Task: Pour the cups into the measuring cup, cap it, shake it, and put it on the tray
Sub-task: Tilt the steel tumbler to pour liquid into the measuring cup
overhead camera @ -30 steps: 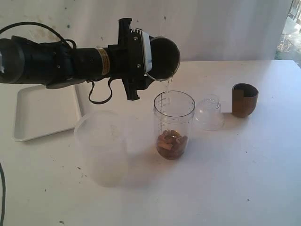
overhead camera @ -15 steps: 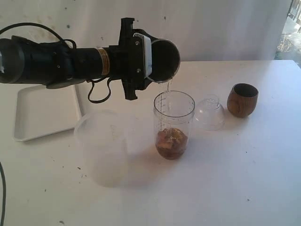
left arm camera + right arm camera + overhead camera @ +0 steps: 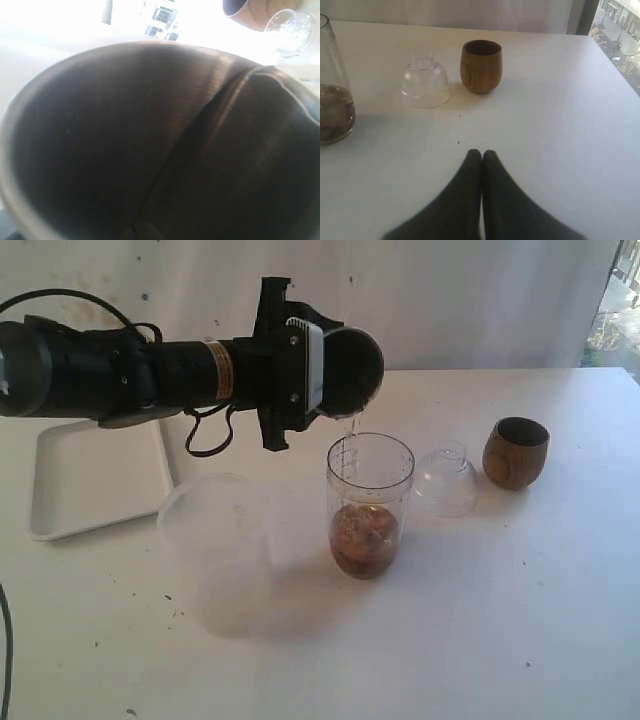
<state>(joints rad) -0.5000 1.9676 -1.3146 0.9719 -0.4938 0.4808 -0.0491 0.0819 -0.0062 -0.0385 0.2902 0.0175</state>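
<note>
My left gripper point(image 3: 300, 365) is shut on the shiny steel tumbler point(image 3: 352, 370), holding it tipped on its side above the measuring cup point(image 3: 370, 505). A thin stream of clear liquid runs from the tumbler's rim into that clear cylinder, which holds brown pieces in liquid at its bottom. The tumbler's dark inside point(image 3: 125, 140) fills the left wrist view and hides the fingers. The brown wooden cup point(image 3: 516, 452) stands upright at the right. My right gripper point(image 3: 481, 152) is shut on nothing, low over bare table, short of the wooden cup point(image 3: 481, 66). The white tray point(image 3: 95, 480) lies at the left, behind the arm.
A clear domed cap point(image 3: 445, 480) sits on the table between the measuring cup and the wooden cup. A wide frosted plastic cup point(image 3: 215, 550) stands left of the measuring cup, in front of the tray. The table's right edge lies beyond the wooden cup.
The tumbler has tipped a little further over the measuring cup. The liquid in the measuring cup has risen and the brown pieces have stirred. The right gripper has not moved.
</note>
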